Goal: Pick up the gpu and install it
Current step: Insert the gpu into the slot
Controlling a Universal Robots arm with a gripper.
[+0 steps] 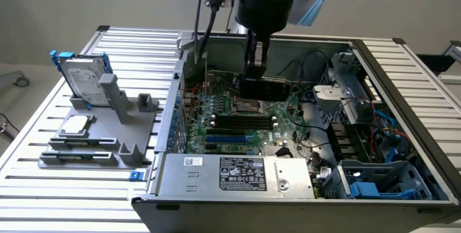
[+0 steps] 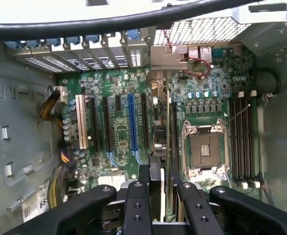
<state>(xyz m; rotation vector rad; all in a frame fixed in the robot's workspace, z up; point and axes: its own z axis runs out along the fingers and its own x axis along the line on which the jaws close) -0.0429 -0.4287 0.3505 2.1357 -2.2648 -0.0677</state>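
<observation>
While the gpu (image 1: 265,89) hangs edge-down inside the open case (image 1: 288,214), clamped in the end effector (image 2: 164,190) just above the motherboard (image 1: 216,113), alignment looks like the main risk. Card edge runs between the blue slot (image 2: 132,122) and the CPU socket (image 2: 202,149). Any skew could land contacts beside a slot, snag the bracket on the rear wall, or scrape the socket.

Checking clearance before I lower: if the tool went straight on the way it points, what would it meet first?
The gpu clamped in the tool leads, so its lower edge would likely meet the motherboard first, between the blue slot and the CPU socket; depth is unclear.
</observation>
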